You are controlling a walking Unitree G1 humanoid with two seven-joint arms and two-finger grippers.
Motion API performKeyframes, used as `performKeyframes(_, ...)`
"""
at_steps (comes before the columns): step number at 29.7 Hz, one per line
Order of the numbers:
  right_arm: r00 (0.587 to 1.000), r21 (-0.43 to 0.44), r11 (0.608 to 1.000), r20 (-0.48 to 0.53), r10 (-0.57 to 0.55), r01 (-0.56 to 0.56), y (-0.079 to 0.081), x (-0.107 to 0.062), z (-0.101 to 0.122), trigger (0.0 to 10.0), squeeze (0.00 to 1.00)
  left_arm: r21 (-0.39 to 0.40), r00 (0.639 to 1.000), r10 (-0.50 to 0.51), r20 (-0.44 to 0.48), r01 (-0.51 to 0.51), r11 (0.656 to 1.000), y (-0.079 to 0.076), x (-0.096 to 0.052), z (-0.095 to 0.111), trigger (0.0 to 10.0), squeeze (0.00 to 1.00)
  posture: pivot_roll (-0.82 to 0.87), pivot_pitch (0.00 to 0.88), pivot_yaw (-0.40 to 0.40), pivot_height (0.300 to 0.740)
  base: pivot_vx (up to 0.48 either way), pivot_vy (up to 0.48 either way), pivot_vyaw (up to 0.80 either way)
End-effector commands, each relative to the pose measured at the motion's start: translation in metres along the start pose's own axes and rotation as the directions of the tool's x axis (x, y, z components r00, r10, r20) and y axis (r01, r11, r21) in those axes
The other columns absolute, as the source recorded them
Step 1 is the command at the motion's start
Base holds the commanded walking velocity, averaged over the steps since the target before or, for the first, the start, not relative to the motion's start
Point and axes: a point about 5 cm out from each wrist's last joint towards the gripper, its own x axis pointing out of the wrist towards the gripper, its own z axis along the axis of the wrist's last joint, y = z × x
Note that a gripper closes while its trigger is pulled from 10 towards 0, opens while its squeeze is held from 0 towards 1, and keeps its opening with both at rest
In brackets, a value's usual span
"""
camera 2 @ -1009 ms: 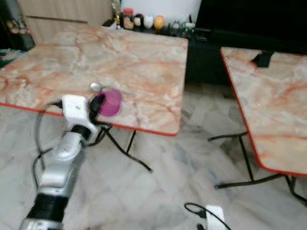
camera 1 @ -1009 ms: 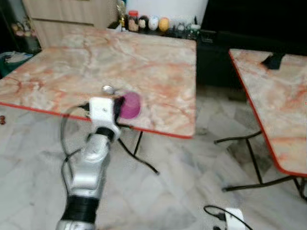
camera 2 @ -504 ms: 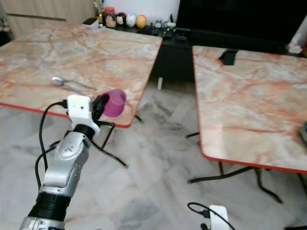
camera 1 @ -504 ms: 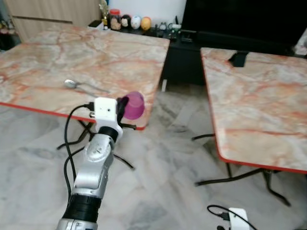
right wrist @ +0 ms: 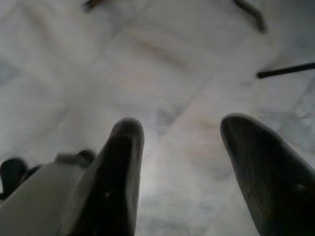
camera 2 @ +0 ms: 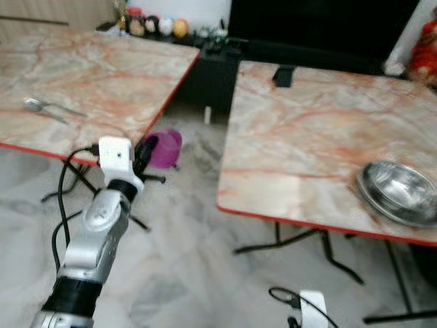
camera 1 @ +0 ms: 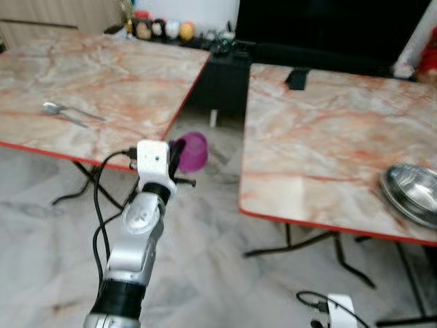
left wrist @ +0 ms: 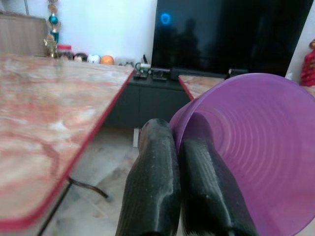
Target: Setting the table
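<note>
We turn to our right, so the left table (camera 1: 102, 75) with the spoon (camera 1: 58, 109) slides away to the left. The right table (camera 1: 328, 143) now comes in front of us, and a metal bowl (camera 1: 412, 191) appears on it.

A gap of bare marble floor (camera 1: 218, 225) runs between 2 marble tables. The left gripper (camera 1: 176, 154), pinching the rim of a purple cup (camera 1: 193, 151), hangs over this gap just past the left table (camera 1: 123, 82) and its red edge.

On the left table a spoon (camera 1: 65, 111) is the 1 obstacle, near the front. The right table (camera 1: 321, 143) has broad open surface; a steel bowl (camera 1: 413, 193) sits at its right front, a small black object (camera 1: 297, 79) at the back edge. Folding legs and a cable (camera 1: 311, 298) clutter the floor below. The right gripper (right wrist: 182, 172) hangs spread above open floor.
</note>
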Motion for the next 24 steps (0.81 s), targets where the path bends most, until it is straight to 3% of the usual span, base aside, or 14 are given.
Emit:
performKeyframes(1, 1.000, -0.003, 1.000, 0.002, 0.004, -0.004, 0.001, 0.000, 0.001, 10.0, 0.00, 0.007, 1.000, 0.008, 0.013, -0.009, 1.000, 0.003, 0.001, 0.005, 10.0, 0.00, 0.18, 0.000, -0.085, 0.707, 0.000, -0.480, 0.00)
performKeyframes(4, 1.000, -0.002, 1.000, 0.001, 0.004, -0.004, 0.001, 0.000, -0.001, 10.0, 0.00, 0.020, 1.000, 0.002, 0.011, -0.003, 1.000, 0.005, 0.000, 0.004, 10.0, 0.00, 0.18, 0.000, -0.084, 0.707, 0.000, -0.480, 0.00)
performKeyframes(10, 1.000, -0.001, 1.000, -0.001, 0.005, -0.005, 0.002, 0.000, -0.002, 10.0, 0.00, 0.138, 1.000, -0.028, 0.006, 0.027, 0.990, 0.012, 0.000, 0.006, 10.0, 0.00, 0.19, 0.000, -0.078, 0.707, 0.000, -0.480, 0.00)
performKeyframes(11, 1.000, -0.001, 1.000, -0.001, 0.005, -0.005, 0.002, 0.000, -0.002, 10.0, 0.00, 0.188, 0.999, -0.040, 0.014, 0.036, 0.981, 0.016, 0.001, 0.010, 10.0, 0.00, 0.19, 0.000, -0.076, 0.707, 0.000, -0.480, 0.00)
performKeyframes(15, 1.000, -0.001, 1.000, 0.001, 0.006, -0.006, 0.002, 0.000, -0.001, 10.0, 0.00, 0.239, 0.998, -0.064, 0.022, 0.057, 0.969, 0.018, 0.005, 0.015, 10.0, 0.00, 0.19, 0.000, -0.072, 0.707, 0.000, -0.478, 0.00)
performKeyframes(24, 1.000, 0.022, 1.000, 0.014, -0.003, 0.003, 0.002, 0.000, 0.001, 10.0, 0.00, 0.155, 0.998, -0.060, 0.011, 0.058, 0.986, 0.019, 0.002, 0.010, 10.0, 0.00, 0.19, 0.000, -0.078, 0.707, 0.000, 0.000, 0.00)
